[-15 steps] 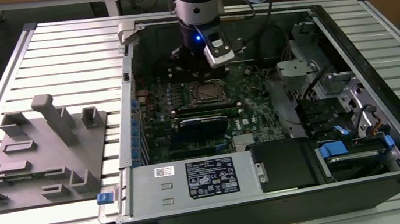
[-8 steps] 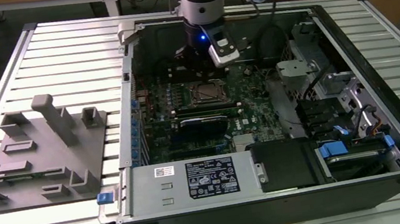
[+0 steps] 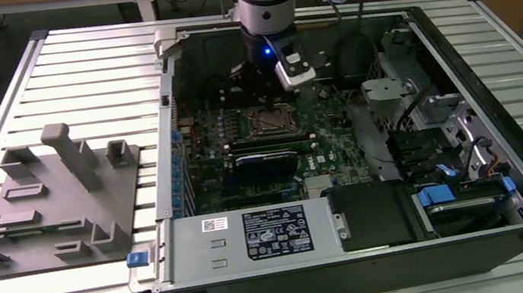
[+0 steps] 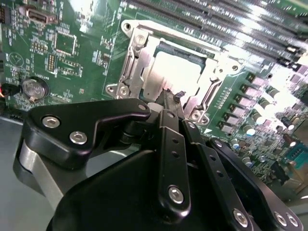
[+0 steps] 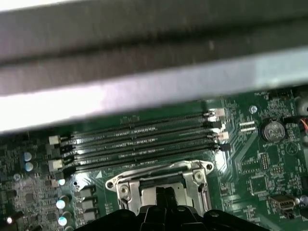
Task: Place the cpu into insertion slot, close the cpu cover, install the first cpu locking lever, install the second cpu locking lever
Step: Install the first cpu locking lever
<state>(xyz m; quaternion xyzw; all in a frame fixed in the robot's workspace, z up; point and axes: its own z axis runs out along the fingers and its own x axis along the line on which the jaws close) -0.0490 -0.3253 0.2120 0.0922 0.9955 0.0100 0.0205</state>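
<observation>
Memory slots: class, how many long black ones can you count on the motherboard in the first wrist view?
4 memory slots, parallel and side by side, beside the insertion slot; others may be hidden.

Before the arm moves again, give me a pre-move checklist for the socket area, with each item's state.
1. cpu seated in the insertion slot: ok, its silvery top lies inside the frame.
2. cpu cover down over the chip: ok, it looks flat around it.
3. gripper positioned at the socket's edge: ok.
4. Gripper empty: ok.
5. Locking levers latched: cannot tell.
6. Memory slots out of the gripper's way: ok.
</observation>
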